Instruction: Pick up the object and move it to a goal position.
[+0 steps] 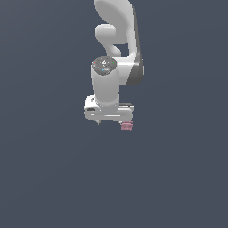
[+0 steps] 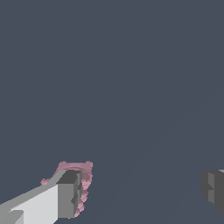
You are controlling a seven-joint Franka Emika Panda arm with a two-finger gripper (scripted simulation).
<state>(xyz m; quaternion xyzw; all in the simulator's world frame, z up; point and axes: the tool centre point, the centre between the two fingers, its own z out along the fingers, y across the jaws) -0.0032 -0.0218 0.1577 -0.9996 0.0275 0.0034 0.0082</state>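
The white arm reaches down over a flat dark grey floor. Its gripper [image 1: 111, 122] is open, the fingers spread wide. The object [image 1: 126, 126] is a tiny pink-mauve ridged block, just under the end of the hand that lies towards the exterior view's right. In the wrist view the gripper [image 2: 142, 192] shows both fingers far apart. The object [image 2: 84, 175] sits right at the tip of one finger [image 2: 69, 194] and is partly hidden behind it, not in the gap between the fingers. The other finger [image 2: 213, 187] stands well away from it. I cannot tell whether the finger touches the object.
The dark grey floor [image 1: 53, 178] fills both views, with nothing else on it. The arm's upper links [image 1: 118, 40] rise above the hand. No goal marker shows.
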